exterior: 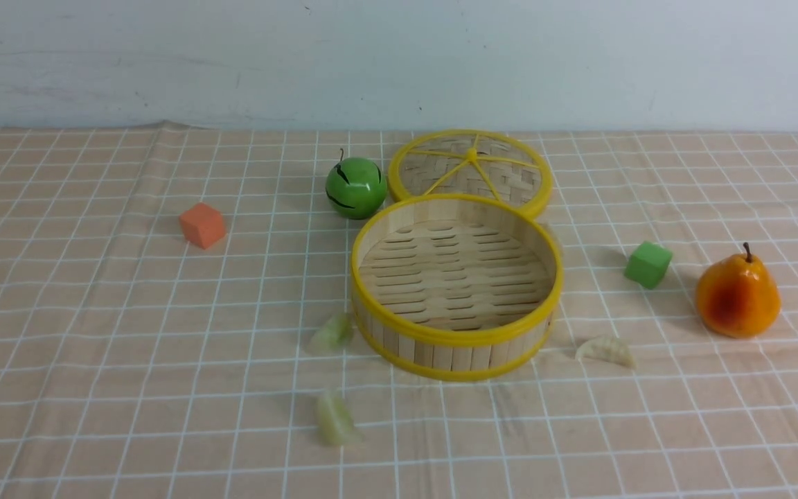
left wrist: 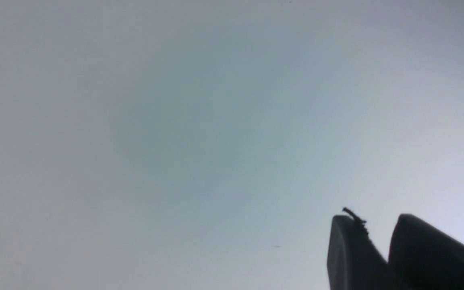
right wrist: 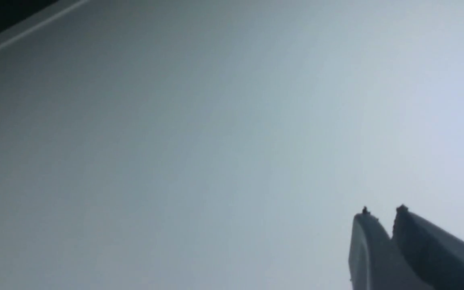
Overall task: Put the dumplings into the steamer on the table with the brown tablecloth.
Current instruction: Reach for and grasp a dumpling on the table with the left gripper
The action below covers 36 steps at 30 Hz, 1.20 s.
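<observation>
Dumpling (exterior: 607, 351) right of steamer (exterior: 457, 339) crosswise, nearest dumpling (exterior: 335, 419) lengthwise; left claw (left wrist: 373, 219), right claw (right wrist: 384, 215) slightly spread

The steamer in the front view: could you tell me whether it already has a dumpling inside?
No, the steamer shows only its bare slatted floor inside the rim.

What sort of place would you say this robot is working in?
Probably a mock kitchen set up for robot practice: a bamboo steamer and dumplings share a gridded tablecloth with small plain cubes.
</observation>
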Available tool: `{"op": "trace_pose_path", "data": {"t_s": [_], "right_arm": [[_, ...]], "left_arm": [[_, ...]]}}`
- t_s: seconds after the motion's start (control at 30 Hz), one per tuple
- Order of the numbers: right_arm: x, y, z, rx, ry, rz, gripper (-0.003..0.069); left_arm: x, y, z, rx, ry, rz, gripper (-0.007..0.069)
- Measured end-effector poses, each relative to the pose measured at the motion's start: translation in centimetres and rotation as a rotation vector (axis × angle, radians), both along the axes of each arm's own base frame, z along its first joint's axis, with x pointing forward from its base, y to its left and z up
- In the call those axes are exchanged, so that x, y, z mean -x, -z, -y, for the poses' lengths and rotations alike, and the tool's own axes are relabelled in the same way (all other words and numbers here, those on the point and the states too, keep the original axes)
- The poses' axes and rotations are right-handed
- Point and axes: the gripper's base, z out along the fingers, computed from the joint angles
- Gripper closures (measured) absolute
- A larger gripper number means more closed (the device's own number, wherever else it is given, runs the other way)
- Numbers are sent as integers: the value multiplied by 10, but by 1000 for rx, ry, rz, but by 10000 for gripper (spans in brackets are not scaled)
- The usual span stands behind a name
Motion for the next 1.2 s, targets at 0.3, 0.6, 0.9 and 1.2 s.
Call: {"op": "trace_pose_path", "data": {"t_s": [0.3,0.6,0.9,1.2], "right_arm": [[-47,-46,0,214,163,-517,555],[-117,11,5,247,134,-1121,547],[-127,39,-9,338,12,-1630,546],[-123,51,-48,749,-222,-1727,546]], "left_arm": [[-47,-89,5,-150,-47,-321,638],[-177,4,17,-214,23,-1249,638],[-237,36,103,-689,385,-1673,638],[-313,48,164,-899,518,-1637,630]]}}
